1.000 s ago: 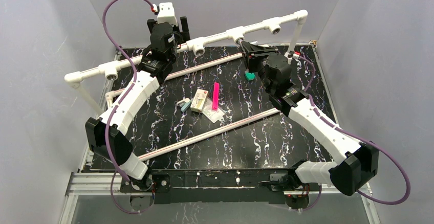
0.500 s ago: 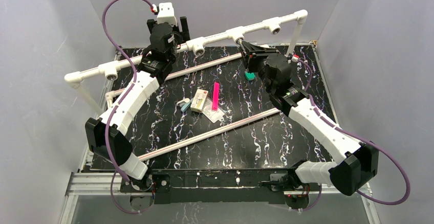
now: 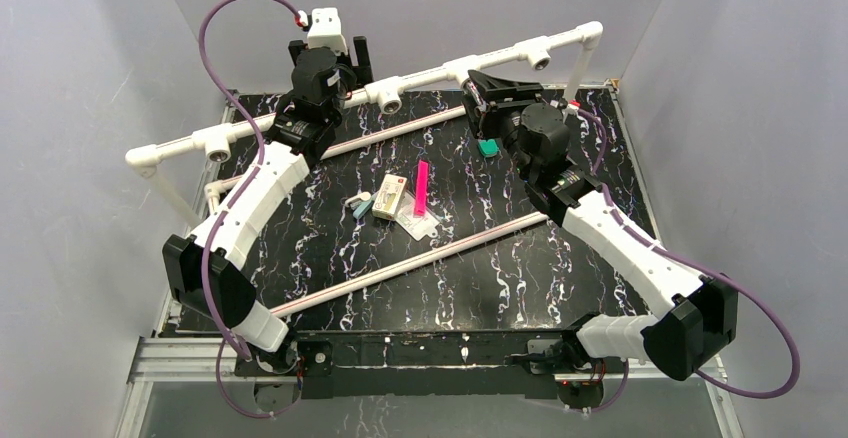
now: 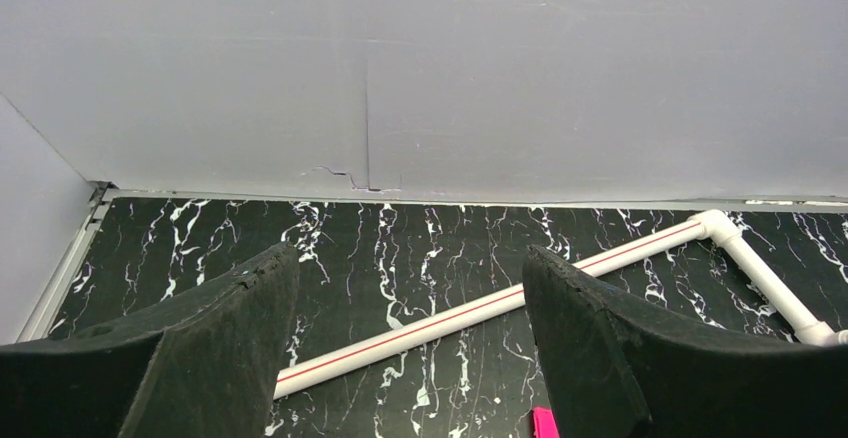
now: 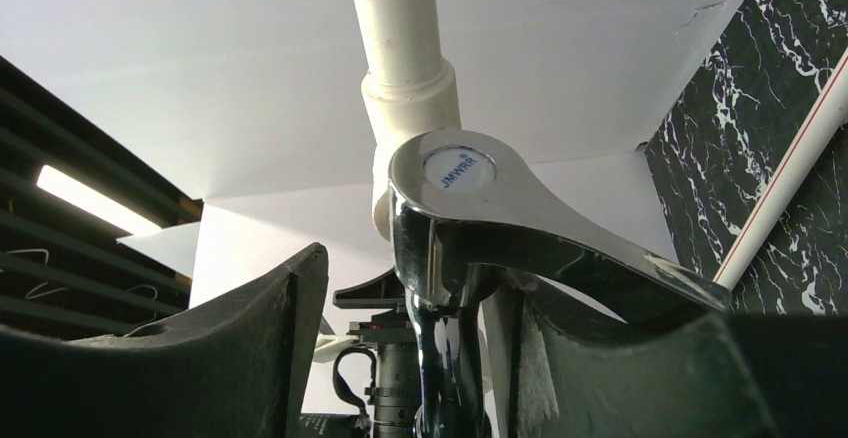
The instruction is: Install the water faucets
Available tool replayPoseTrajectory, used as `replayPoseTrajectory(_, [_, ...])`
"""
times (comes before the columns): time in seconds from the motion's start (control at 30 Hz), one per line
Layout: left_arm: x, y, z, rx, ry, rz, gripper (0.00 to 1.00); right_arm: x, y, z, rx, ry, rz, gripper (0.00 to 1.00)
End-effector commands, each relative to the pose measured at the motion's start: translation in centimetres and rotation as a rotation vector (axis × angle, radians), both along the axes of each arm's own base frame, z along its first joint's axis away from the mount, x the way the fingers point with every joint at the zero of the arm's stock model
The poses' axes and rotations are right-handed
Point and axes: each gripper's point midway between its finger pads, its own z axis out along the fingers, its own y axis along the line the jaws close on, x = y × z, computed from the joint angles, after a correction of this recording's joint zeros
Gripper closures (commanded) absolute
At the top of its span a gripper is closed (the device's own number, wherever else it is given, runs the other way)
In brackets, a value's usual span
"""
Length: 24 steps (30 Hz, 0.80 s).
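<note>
Water faucet point(image 5: 470, 218) sits between the jaws of the right gripper point(image 5: 420, 293) and looks seated in the white tee socket point(image 5: 410, 108) just beyond them, so we judge one install about done. Other sockets point(image 3: 389, 103) on the rail look empty and we see no spare faucet, so more is left. Right jaws are parted with a gap on one side, not clamping. On the left gripper point(image 4: 410, 278) jaws are spread wide, nothing between them, a table pipe point(image 4: 480, 308) beyond.
</note>
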Motion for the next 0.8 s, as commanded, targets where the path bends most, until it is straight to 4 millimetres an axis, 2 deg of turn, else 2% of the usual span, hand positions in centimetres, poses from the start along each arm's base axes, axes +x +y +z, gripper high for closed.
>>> replayPoseTrajectory(0.0, [-2.5,-2.4,-6.3,0.084,0.207,-0.118,0.21,-0.2,-0.5,2.1,0.012,-0.063,-0.011,0.34])
replayPoseTrajectory(0.33, [-2.3,-2.5,-6.6,0.089,0.213,-0.117,0.21,-1.7,-0.2,1.6,-0.055,-0.097,0.048,0.26])
replayPoseTrajectory(0.57, [-2.3,-2.4,-6.7,0.096,0.218,-0.113,0.21,-3.5,0.0,2.2,-0.115,-0.151,0.108,0.22])
replayPoseTrajectory(0.77, [-2.3,-2.3,-6.9,0.104,0.223,-0.111,0.21,-5.6,-0.7,2.7,-0.205,-0.187,0.139,0.2])
